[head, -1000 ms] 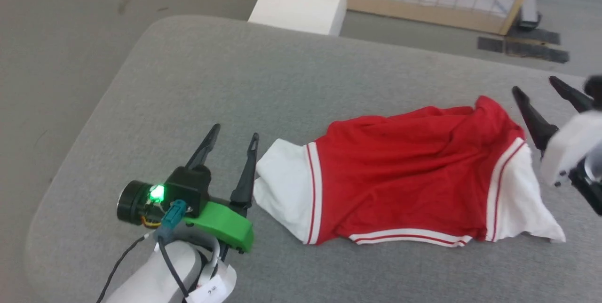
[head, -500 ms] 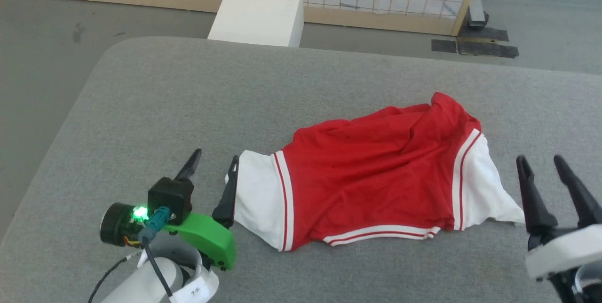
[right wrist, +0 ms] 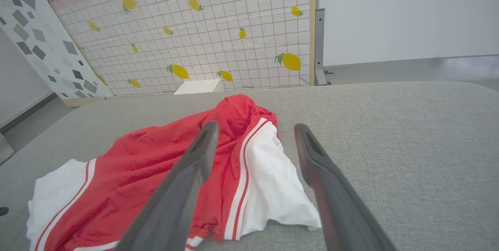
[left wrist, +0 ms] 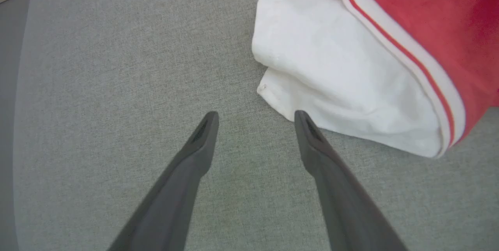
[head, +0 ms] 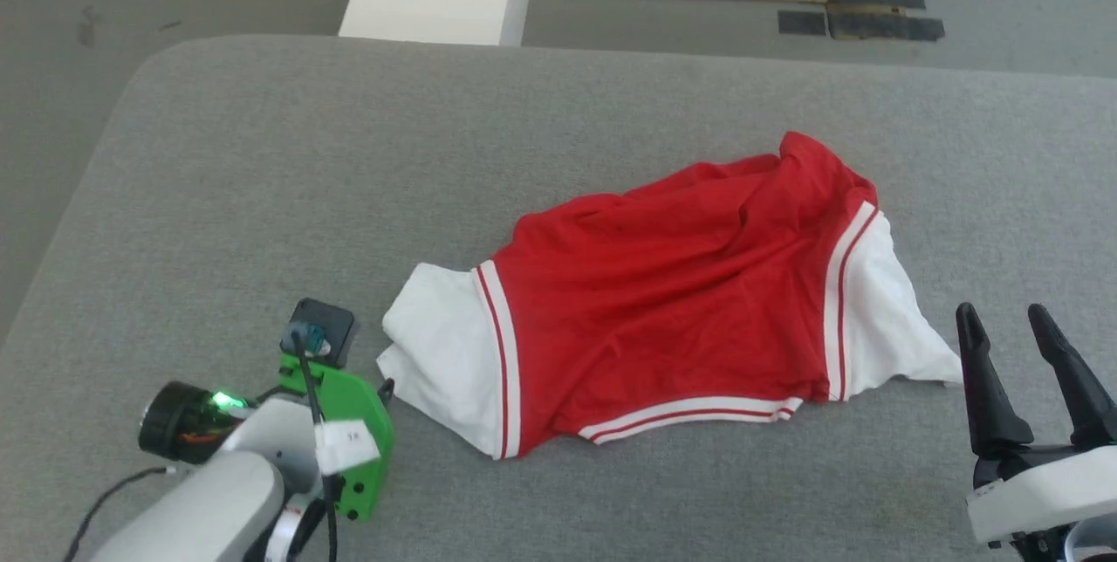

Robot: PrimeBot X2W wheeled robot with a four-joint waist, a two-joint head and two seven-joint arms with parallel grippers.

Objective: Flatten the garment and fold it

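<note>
Both gape empty: left claw (left wrist: pixel 255 114) just beside the garment (head: pixel 663 300), right claw (head: pixel 1002 311) near its opposite end.

White forearms (head: pixel 202 508) end in dark tapered jaws; the left wrist bears a green bracket (head: pixel 353 422).

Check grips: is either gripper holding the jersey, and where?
Nothing held: left gripper open beside a white sleeve of the garment; right gripper open, short of the other sleeve.
</note>
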